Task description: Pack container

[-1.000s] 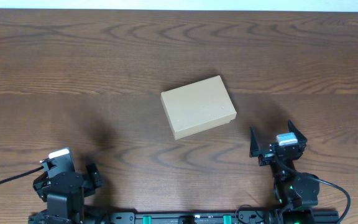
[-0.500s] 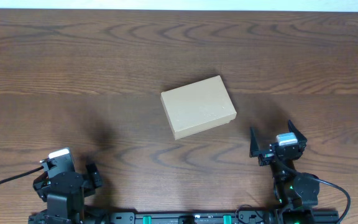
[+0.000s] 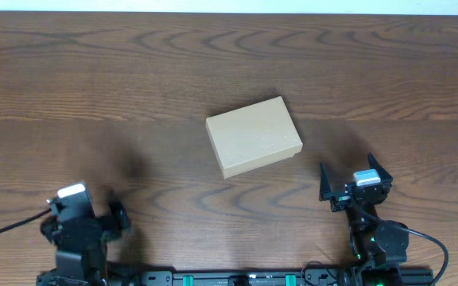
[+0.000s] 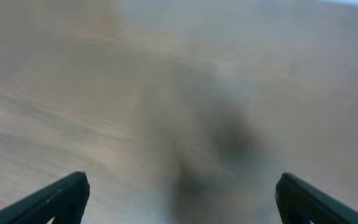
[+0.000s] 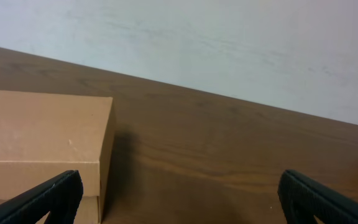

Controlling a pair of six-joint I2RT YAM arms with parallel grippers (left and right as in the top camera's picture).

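The container [image 3: 253, 137] is a plain tan cardboard box lying shut and slightly askew in the middle of the wooden table [image 3: 133, 71]. My right gripper [image 3: 348, 168] stands open just to the box's near right, apart from it. In the right wrist view the container [image 5: 42, 137] fills the left side, and the right gripper [image 5: 180, 180] has only bare wood between its fingers. My left gripper [image 3: 82, 213] is at the near left, far from the box. In the left wrist view the left gripper [image 4: 180, 186] is wide open over blurred tabletop, holding nothing.
Dark wood grain runs across the whole table, whose far edge [image 3: 229, 11] meets a pale wall [image 5: 229, 43]. Both arm bases and a black rail [image 3: 237, 278] sit along the near edge. No other objects show.
The left arm has shifted a little to the left and away from the near edge, and its wrist view is motion-blurred. The box and the right arm have not moved.
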